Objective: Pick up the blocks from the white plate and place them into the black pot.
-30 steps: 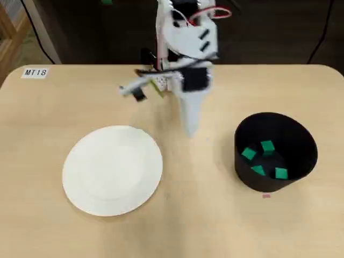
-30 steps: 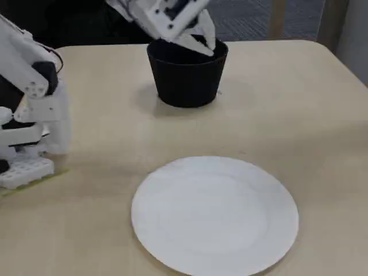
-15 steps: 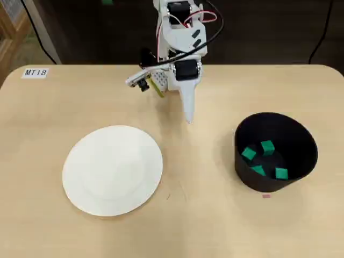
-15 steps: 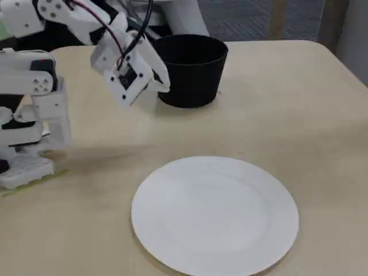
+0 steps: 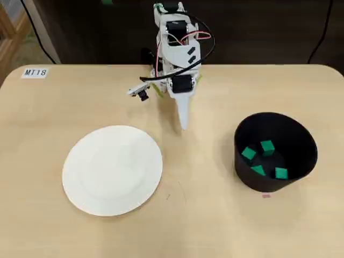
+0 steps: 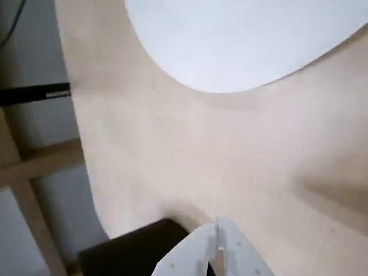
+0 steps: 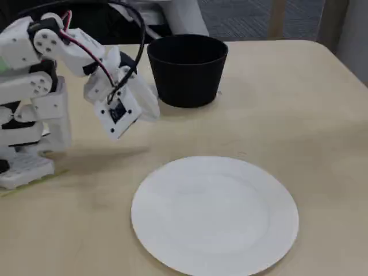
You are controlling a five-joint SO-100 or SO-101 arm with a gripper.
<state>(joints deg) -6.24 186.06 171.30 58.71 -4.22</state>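
The white plate (image 5: 112, 170) lies flat toward the near edge of the table (image 5: 204, 226) in the overhead view, on the left half, and nothing rests on it; the fixed view shows the same bare plate (image 7: 215, 215) close to the camera. A little farther in and well apart to the right stands the black pot (image 5: 293, 140), closer to the right edge of the table. Inside it lie the four green blocks (image 5: 262, 159), scattered loosely over the bottom, none stacked. In the fixed view the pot (image 7: 187, 75) stands beyond the plate, and its contents are hidden by its wall.

Farther back, between plate and pot, the end effector (image 5: 183, 123) points toward the near edge and hangs above bare table, touching neither the plate nor the pot. Its two white fingers (image 6: 214, 253) meet at a tip in the wrist view, with only a thin slit between them and nothing held. The arm's white base (image 5: 173, 51) sits at the far edge of the table. A small label reading MT18 (image 5: 35, 72) lies at the far left corner.
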